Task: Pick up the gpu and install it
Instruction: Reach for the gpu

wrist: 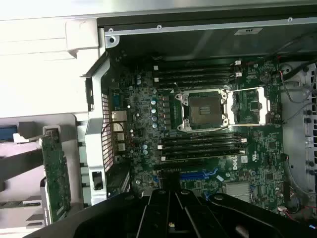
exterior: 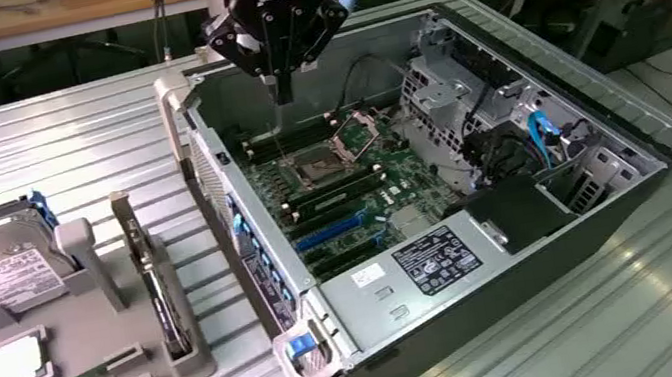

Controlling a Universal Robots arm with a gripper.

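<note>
The gripper hangs over the far end of the open computer case. Its fingers are pressed together and pointing straight down, with nothing between them and nothing touching them. It sits above the motherboard, just on the far side of the processor socket. In the wrist view the closed gripper shows as a dark mass in front of the board.

The gpu is outside the case, well apart from the gripper. It stands in a slot of the grey holder on the ribbed metal surface, at the exterior view's left of the case. The card rests upright on one long edge, so its thin top edge faces up. Its long axis runs from far to near, roughly parallel to the case's side wall. The pale bracket appears to be at the far end. In the wrist view the card's green face is visible beside the case wall. A silver hard drive stands in the same holder, further towards the exterior view's left.
</note>
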